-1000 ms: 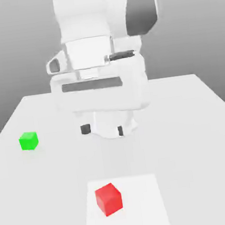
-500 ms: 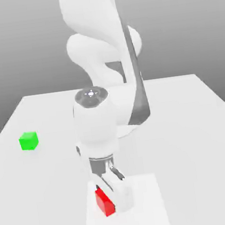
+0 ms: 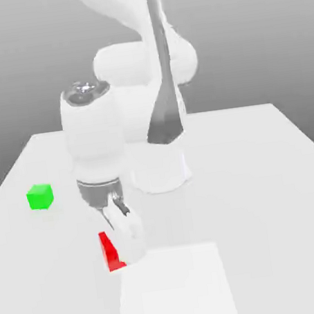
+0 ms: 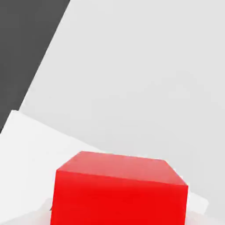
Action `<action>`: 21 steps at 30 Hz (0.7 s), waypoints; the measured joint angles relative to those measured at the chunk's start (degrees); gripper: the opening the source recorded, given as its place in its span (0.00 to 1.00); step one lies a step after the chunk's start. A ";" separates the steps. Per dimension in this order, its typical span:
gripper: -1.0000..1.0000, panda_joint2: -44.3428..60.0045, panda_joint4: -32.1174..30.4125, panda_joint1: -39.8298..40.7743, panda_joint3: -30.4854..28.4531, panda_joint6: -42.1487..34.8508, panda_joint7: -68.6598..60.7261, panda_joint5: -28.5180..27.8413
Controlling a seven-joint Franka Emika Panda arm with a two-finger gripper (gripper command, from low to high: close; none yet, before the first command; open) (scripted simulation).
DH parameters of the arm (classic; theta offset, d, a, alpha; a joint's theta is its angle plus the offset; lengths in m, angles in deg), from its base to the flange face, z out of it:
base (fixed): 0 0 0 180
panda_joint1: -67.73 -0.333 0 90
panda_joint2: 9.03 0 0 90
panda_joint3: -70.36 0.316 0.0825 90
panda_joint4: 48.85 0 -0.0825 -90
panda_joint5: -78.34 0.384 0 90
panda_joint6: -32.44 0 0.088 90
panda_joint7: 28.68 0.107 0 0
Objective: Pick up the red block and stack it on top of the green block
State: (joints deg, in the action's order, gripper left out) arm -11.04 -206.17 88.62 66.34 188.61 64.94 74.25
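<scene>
The red block (image 3: 111,251) hangs just above the table, held by my gripper (image 3: 123,251), which is shut on it; a white finger (image 3: 130,236) covers most of the cube. In the hand view the red block (image 4: 119,191) is large and close. The green block (image 3: 39,197) rests on the table toward the exterior view's left, well apart from the gripper and farther back.
A pale square patch (image 3: 174,290) lies on the white table (image 3: 261,188) near the front, just to the exterior view's right of the gripper. The arm's white base (image 3: 160,166) stands at the table's middle back.
The gripper came down onto the red block, shut on it, then lifted it off the pale square and carried it toward the exterior view's left. The green block has not moved.
</scene>
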 joint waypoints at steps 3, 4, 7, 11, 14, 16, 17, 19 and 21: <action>0.00 -3.30 -1.50 5.86 -4.12 -1.44 -5.47 -2.37; 0.00 -4.33 -2.02 7.46 -5.76 -1.86 -7.26 -3.21; 0.00 -7.24 -3.63 13.04 -11.26 -2.95 -12.49 -5.96; 0.00 -10.61 -5.89 20.90 -18.80 -3.97 -19.30 -9.81; 0.00 -12.69 -7.67 26.93 -24.27 -4.35 -24.44 -12.60; 0.00 -13.83 -8.89 31.05 -27.72 -4.41 -27.99 -14.24; 0.00 -13.69 -9.27 31.76 -29.01 -4.03 -29.39 -14.14; 0.00 -12.27 -9.61 31.08 -30.64 -2.74 -31.70 -12.19; 0.00 -10.39 -9.75 29.36 -31.94 -1.26 -33.82 -9.44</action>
State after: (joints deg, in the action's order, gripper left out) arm -21.43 -215.92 117.98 34.40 187.35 31.12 64.81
